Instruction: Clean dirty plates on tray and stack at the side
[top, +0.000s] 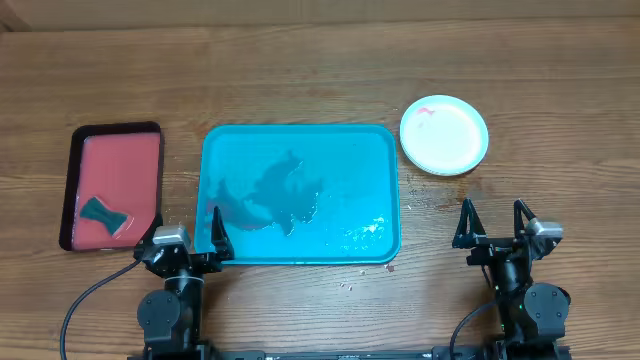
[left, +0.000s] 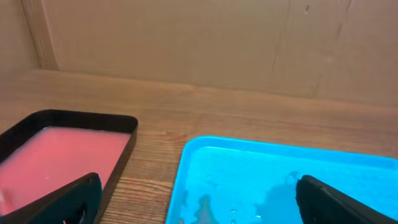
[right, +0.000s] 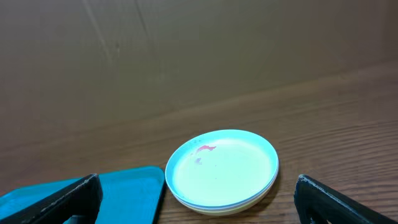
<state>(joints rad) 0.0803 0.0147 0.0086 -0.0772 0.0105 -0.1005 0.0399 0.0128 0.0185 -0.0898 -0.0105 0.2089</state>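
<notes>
Plates (top: 444, 134) sit in a small pile on the wooden table (top: 300, 60), just off the far right corner of the tray (top: 340, 150) — beside it, not on it. They look like thin plastic, round and shallow. The top one has a white middle and a pale blue edge, and a yellow-green edge peeks out under it. I guess they are light and stiff and hard to break, but smooth, so they could slip. The best place to grab looks like the raised edge, with one finger over and one under. A little red smear (right: 206, 149) shows on the top plate, so it may want more wiping.

The tray is a big teal-blue rectangle with round corners and a low rim. It is shiny, with darker wet patches (top: 270, 190) in the middle, and no plate is on it.

Left of it lies a smaller pink-red tray (top: 120, 165) with a dark rim. A dark green bow-shaped sponge (top: 100, 212) rests at its near end.

The left gripper (top: 182, 246) is at the big tray's near left corner, fingers spread wide, holding nothing. The right gripper (top: 492, 222) is on the near side of the plates, apart from them — also wide and empty.
</notes>
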